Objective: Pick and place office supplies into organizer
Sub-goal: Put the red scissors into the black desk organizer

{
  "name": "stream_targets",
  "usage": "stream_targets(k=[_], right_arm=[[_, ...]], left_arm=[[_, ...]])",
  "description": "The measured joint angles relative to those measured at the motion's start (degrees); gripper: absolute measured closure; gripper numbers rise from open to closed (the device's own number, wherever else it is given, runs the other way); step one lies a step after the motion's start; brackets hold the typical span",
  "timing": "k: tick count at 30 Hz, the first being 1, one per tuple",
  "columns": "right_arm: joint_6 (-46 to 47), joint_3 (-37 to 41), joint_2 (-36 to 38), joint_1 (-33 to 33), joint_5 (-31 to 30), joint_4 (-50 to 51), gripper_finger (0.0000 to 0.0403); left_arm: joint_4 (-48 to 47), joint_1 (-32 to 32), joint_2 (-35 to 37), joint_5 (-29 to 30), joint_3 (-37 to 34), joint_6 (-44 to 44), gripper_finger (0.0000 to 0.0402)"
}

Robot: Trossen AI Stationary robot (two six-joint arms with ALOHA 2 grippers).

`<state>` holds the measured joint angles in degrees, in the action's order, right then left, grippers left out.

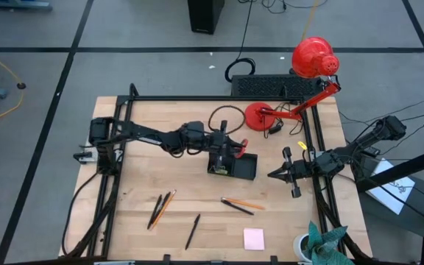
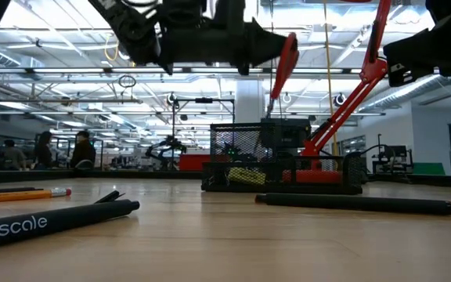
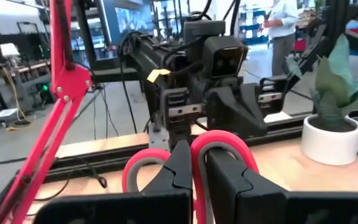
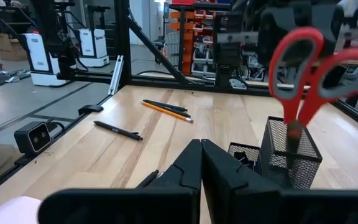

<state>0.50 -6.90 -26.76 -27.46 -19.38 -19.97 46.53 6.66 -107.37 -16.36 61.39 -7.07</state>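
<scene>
The red-handled scissors (image 4: 308,68) hang with handles up and blades down inside the tall mesh section (image 4: 289,158) of the black organizer (image 1: 234,165). My left gripper (image 1: 228,147) is above the organizer, shut on the scissors. My right gripper (image 1: 277,174) hovers just to the organizer's right with its fingers shut, touching nothing. A yellow-green piece (image 2: 245,176) lies in a low compartment. On the table lie pens and pencils (image 1: 160,208), one pen (image 1: 192,230), another pencil and pen (image 1: 241,204) and a pink sticky pad (image 1: 254,238). My left gripper pinches the scissors at the handle end, with its fingers (image 3: 178,165) closed between the two red loops on the inner side of one loop (image 3: 199,186). It comes from the table's left, roughly level. The scissors hang upright below it, blade tips (image 2: 271,108) in the mesh cup.
A red desk lamp (image 1: 315,57) stands with its base (image 1: 260,115) just behind the organizer, its arm slanting to the right. A black slab (image 1: 271,86) lies beyond the far edge. A potted plant (image 1: 319,246) sits at the near right corner. Bare wood lies near left.
</scene>
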Motion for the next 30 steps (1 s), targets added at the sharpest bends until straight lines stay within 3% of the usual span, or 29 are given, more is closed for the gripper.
stream_targets(k=[5, 16, 23, 30], right_arm=[[0.3, 0.0, 0.0, 0.0, 0.0, 0.1, 0.0403], [0.8, 0.0, 0.0, 0.0, 0.0, 0.2, 0.0403], [2.0, 0.0, 0.0, 0.0, 0.0, 0.2, 0.0403], [2.5, -0.1, 0.0, 0.0, 0.0, 0.1, 0.0403]], left_arm=[[3.2, 0.4, -2.3, 0.2, 0.0, 0.0, 0.0385], [-2.7, 0.5, -2.3, 2.1, -0.2, -2.7, 0.0385], [7.9, 0.5, -2.3, 4.6, -4.2, 0.2, 0.0387], [11.8, 0.5, -2.3, 6.6, -8.0, 1.7, 0.0388]])
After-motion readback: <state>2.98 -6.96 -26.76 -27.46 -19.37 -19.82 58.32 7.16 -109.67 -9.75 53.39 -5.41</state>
